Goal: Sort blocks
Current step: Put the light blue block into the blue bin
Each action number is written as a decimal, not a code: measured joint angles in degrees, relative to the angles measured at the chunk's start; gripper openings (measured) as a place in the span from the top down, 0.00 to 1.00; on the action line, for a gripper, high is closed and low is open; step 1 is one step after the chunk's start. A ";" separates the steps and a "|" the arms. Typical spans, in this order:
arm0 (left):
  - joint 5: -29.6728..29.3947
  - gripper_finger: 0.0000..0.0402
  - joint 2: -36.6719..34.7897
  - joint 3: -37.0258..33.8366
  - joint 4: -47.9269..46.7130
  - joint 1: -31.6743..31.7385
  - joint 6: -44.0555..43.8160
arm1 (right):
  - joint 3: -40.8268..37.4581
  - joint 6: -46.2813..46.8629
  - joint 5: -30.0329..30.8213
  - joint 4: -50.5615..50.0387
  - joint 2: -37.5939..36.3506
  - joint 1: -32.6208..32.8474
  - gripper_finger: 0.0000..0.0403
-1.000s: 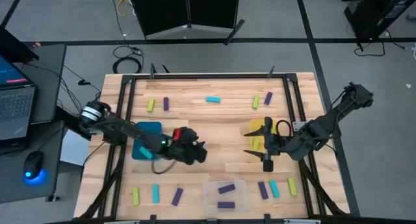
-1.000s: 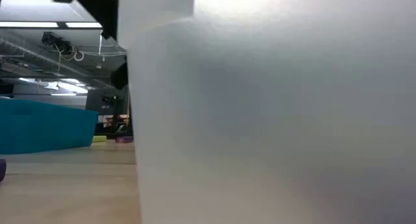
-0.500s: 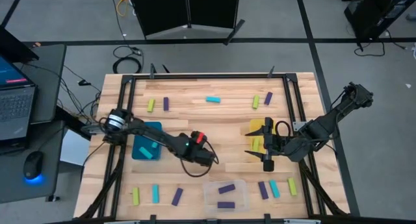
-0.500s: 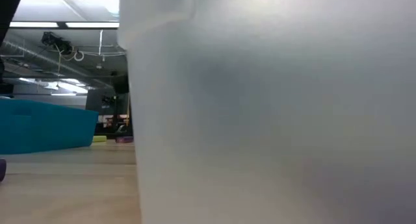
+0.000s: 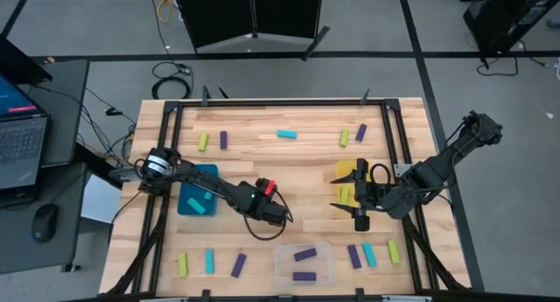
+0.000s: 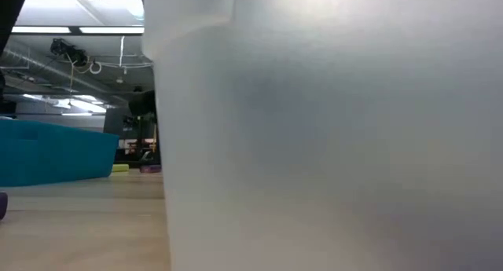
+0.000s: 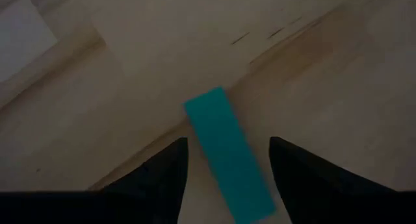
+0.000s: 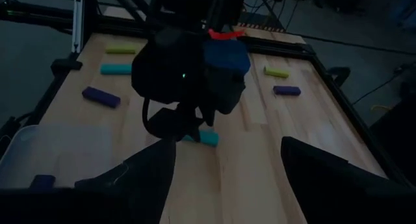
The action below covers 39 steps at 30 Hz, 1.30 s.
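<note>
A cyan block lies flat on the wooden table near its middle. My left gripper points down over it, open, one finger on each side and a thin gap at both. In the right wrist view the cyan block shows under the left gripper. My right gripper hangs open and empty above the yellow bin. Loose blocks lie along the far edge and in both near corners.
The teal bin holds a cyan block and sits under the left arm. The clear bin at the near edge holds two purple blocks, and its wall fills most of the low view. Black frame rails line the table.
My left gripper has gone down toward the table and a little toward the near edge, and has tipped to point more steeply down. The left arm now stretches out across the teal bin. The right arm has kept still.
</note>
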 joint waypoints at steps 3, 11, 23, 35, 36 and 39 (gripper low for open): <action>0.00 0.35 -0.07 -0.25 -0.42 -0.02 0.00 | 0.00 0.02 -0.01 -0.10 0.00 0.00 0.28; 2.42 0.14 0.90 -0.31 0.05 -0.04 0.52 | 0.00 0.03 -0.04 -0.20 0.00 0.00 0.29; 4.71 0.33 4.00 -0.08 3.23 -0.09 2.53 | 0.00 0.07 -0.10 -0.08 0.02 0.00 0.29; 3.59 0.75 3.78 -0.19 2.62 -0.11 5.94 | 0.00 0.11 -0.10 0.44 0.02 0.00 0.30; 3.21 0.75 3.56 -0.23 2.60 -0.11 6.57 | 0.00 0.11 -0.10 0.41 0.02 0.00 0.30; 0.27 0.75 1.65 -0.68 -0.69 -0.10 7.16 | 0.00 0.56 -0.08 0.42 0.02 0.00 0.30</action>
